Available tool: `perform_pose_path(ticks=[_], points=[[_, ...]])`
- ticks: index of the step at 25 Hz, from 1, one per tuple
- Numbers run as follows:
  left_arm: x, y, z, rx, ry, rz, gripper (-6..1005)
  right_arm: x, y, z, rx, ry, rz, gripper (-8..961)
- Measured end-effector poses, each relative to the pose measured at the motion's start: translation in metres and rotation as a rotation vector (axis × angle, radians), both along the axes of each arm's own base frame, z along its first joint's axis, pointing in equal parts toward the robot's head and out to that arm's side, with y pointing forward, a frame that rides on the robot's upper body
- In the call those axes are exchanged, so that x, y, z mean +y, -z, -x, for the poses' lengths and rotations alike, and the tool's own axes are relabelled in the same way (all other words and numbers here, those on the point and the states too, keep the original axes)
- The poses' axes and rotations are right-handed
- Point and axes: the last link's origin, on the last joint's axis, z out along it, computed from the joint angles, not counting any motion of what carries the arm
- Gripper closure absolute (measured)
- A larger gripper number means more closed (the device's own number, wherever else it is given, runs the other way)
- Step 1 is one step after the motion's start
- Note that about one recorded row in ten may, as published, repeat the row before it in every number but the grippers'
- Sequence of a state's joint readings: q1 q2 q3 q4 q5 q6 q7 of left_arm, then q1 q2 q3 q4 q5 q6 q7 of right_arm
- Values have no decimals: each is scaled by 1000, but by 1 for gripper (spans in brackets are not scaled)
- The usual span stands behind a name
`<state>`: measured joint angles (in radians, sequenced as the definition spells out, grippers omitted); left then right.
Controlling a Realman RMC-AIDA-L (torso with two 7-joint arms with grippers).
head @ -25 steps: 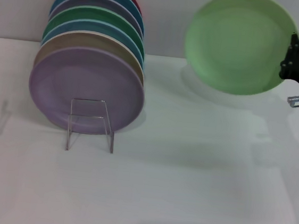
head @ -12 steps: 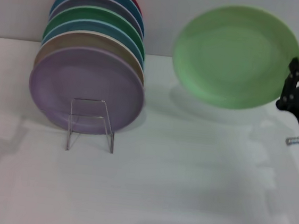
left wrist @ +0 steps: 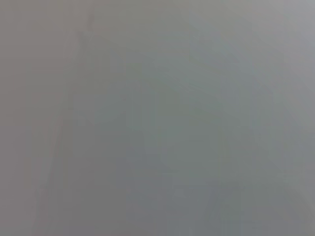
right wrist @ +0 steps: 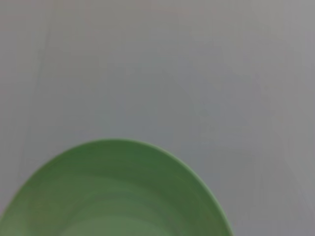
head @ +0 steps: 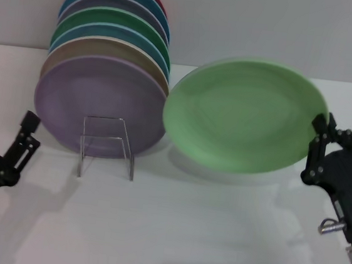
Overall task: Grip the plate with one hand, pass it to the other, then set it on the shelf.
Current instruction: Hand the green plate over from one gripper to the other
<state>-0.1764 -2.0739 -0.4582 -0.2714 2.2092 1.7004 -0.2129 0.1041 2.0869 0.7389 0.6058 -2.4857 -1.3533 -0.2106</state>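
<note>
Right gripper (head: 317, 150) is clamped on the edge of the light-green plate (head: 244, 114), and I am holding that plate up in the air, off the table (head: 215, 237). The plate is tipped so its face looks toward me. It hangs in the middle of the scene, just to the right of the row of plates (head: 108, 55) that stand on edge at the back left. In the right wrist view I see only the top curve of the plate (right wrist: 113, 191) against the plain wall.

I think the first step is done: one hand has the plate. The pass to the other hand is not done yet, and the plate is not on the rack.

Down at the left, my left gripper (head: 3, 123) is up with its two fingers spread apart and nothing between them. It is well apart from the plate. Its wrist view shows only blank grey.

The little wire rack (head: 107, 147) stands on the table in front of the lilac plate (head: 100, 105), between my two grippers.

My right arm reaches in from the right side, with the fingers pointing up and left onto the plate's rim. My left arm comes in low from the left corner, fingers pointing up.
</note>
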Motion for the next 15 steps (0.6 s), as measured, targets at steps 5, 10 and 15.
perform_pose_path(ticks=[5, 10, 15], points=[[-2, 7, -3, 15, 22, 43, 217, -19, 11, 6, 16, -7, 25, 906], [-7, 15, -5, 45, 32, 66, 218, -38, 24, 19, 37, 30, 16, 903], [-8, 26, -12, 103, 41, 81, 219, -46, 33, 25, 30, 96, 7, 900]])
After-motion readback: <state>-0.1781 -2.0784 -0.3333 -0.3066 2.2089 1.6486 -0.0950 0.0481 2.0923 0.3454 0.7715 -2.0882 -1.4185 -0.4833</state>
